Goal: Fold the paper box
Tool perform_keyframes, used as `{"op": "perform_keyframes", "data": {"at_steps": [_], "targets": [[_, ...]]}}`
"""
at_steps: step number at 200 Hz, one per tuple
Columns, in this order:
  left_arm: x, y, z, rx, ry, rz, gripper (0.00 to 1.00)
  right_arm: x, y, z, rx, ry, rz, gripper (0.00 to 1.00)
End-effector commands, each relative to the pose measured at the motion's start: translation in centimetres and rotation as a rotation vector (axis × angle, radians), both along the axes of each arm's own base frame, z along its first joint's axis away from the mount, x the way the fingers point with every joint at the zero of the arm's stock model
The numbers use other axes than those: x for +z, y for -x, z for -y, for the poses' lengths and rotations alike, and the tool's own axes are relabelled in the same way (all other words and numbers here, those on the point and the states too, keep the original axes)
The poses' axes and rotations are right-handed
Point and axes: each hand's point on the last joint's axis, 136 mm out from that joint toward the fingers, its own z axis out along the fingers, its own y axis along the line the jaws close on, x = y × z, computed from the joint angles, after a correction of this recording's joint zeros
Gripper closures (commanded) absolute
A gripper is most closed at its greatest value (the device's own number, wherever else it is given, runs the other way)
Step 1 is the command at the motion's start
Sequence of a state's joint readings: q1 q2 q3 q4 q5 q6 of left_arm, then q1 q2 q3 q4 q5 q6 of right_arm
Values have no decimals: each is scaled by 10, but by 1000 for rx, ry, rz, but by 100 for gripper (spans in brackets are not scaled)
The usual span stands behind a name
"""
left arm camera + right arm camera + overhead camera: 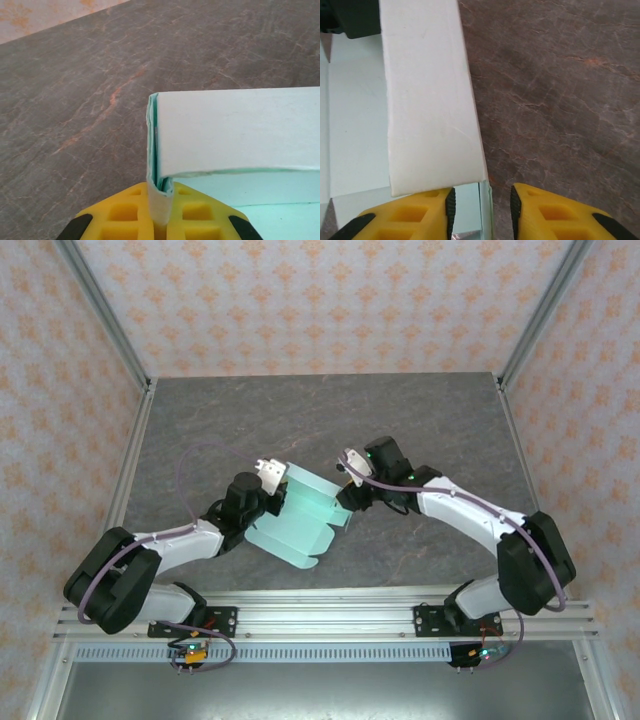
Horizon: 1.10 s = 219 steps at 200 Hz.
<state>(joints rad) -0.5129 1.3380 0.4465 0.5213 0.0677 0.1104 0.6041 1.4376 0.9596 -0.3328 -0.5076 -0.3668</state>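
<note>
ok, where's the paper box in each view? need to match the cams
Top external: the paper box is at frame centre, low on the table.
Left wrist: right half of the frame, with its folded corner pinched in the left tool.
Right wrist: left half, with one edge between the right tool's parted fingers.
Shared landmark: the dark marbled table.

Work surface: a dark grey, stone-pattern table top (300, 420) with rust-brown veining occupies the centre of the top view. Enclosure: three walls (320, 300), at left, rear and right, are papered pale peach with repeating orange floral motifs. Aluminium posts (105, 315) run diagonally at the upper corners. A slotted aluminium rail (320, 602) spans the lower frame. Lighting is even, with no hard shadows.
</note>
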Motion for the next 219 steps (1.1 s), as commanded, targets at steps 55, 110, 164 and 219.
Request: {"op": "perform_keyframes", "data": {"at_steps": [55, 110, 164, 219], "targets": [[17, -8, 17, -1, 107, 27, 95, 31, 7, 5, -13, -59, 55, 55], [22, -12, 6, 49, 158, 1, 95, 98, -6, 39, -4, -284, 153, 51], [42, -14, 13, 38, 306, -56, 94, 79, 1, 67, 111, -190, 290, 47], [50, -7, 27, -46, 338, -88, 94, 60, 34, 39, 384, -167, 325, 46]]}}
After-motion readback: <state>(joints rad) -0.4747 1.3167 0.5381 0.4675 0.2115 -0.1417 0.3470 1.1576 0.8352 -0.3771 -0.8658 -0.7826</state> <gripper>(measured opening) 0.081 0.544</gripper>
